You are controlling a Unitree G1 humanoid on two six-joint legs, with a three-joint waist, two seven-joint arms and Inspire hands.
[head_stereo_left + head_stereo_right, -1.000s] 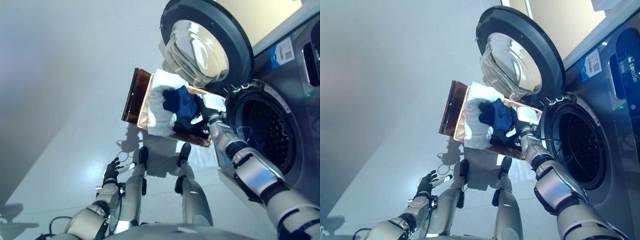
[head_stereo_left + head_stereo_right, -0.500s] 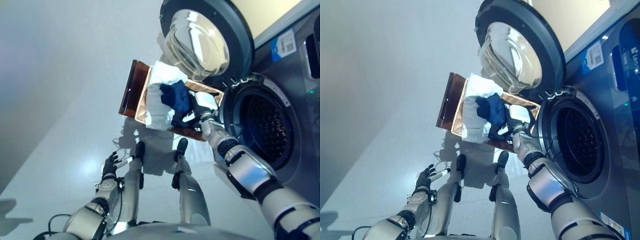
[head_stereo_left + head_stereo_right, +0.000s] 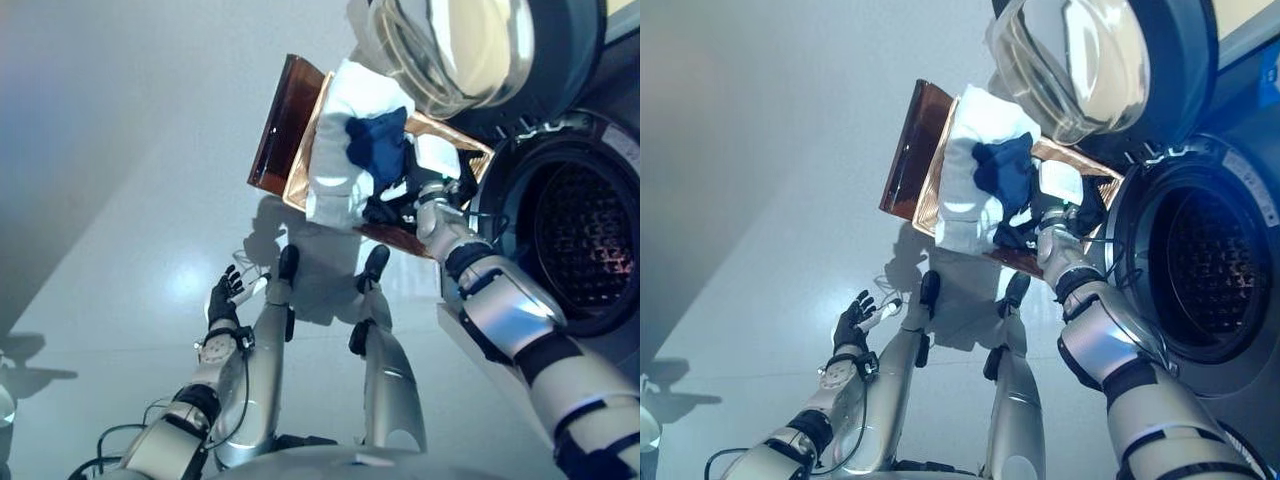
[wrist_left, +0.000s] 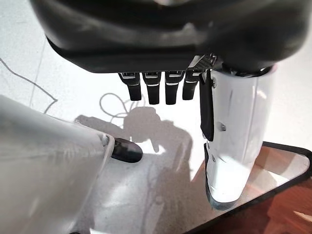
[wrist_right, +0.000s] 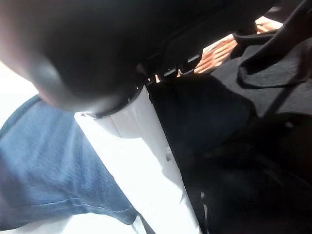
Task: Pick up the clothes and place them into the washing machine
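Washing machine (image 3: 600,250): front loader on the robot's right, round door (image 3: 560,60) swung wide open, dark drum visible and looks empty from here.

Basket (image 3: 285,130): brownish-orange tray-like thing on a brown wooden stand just beside the machine's opening, holding the laundry.

Clothes (image 3: 350,150): all in the basket, none in the drum yet. There's a white piece (image 3: 965,170) underneath, a blue one (image 3: 378,140) on top, and a dark one (image 3: 1015,235) at the near edge.

Right hand (image 3: 425,195): down in the pile at the dark garment. Its wrist view only shows the white thumb against black and blue fabric, so honestly can't tell if the fingers have closed on anything.

Left hand (image 3: 225,298): hanging low over the floor, well away from the basket, fingers loosely spread, holding nothing.

Handling guess: soft, light, floppy stuff, nothing fragile. Bunching a fold in the middle is probably the safest hold, since a corner hold lets it trail and snag on the basket rim or door.

Floor (image 3: 120,250): pale, glossy, smooth.

Room: plain light wall, nothing else nearby.
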